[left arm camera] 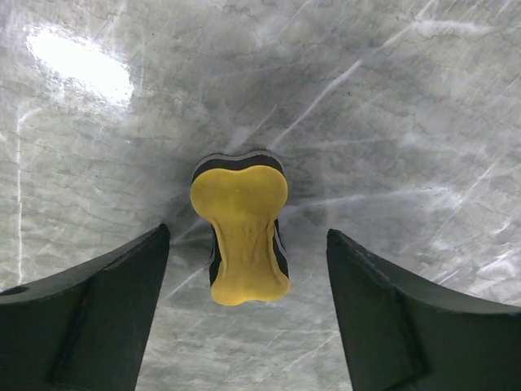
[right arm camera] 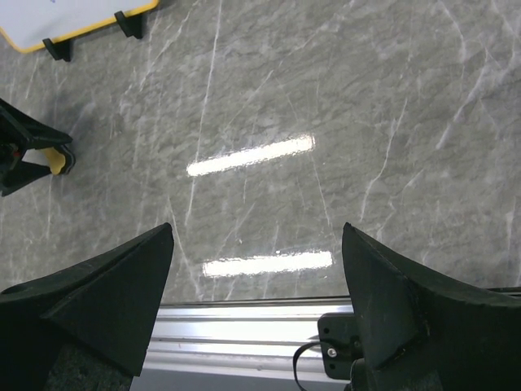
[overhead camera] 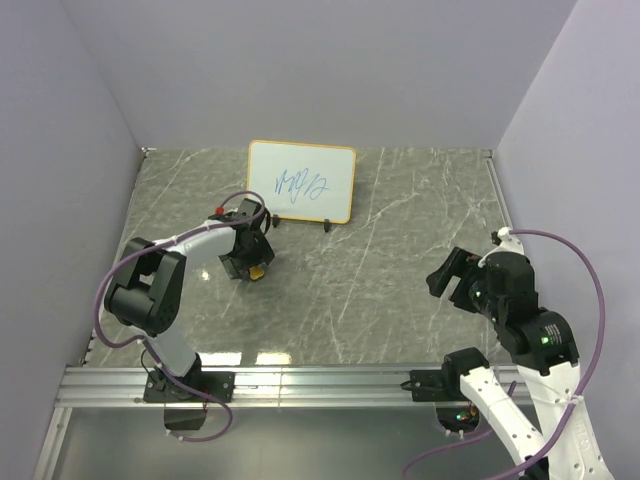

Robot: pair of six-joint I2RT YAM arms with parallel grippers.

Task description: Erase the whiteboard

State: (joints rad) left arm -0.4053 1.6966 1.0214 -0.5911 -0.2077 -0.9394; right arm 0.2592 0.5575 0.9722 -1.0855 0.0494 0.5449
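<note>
Left wrist: yellow bone-shaped eraser with black base (left arm camera: 242, 232) sits centred inside my wide-open left gripper (left arm camera: 246, 244), long axis square to the closing line.

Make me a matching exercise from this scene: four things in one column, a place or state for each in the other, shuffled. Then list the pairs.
1. whiteboard
2. yellow block
3. left gripper
4. right gripper

A. open, above bare table, nothing between its fingers
B. lies on the marble top between two open fingers
C. stands at the far side, blue scribble on it
D. open, astride a small thing

Pairs: 1-C, 2-B, 3-D, 4-A
</note>
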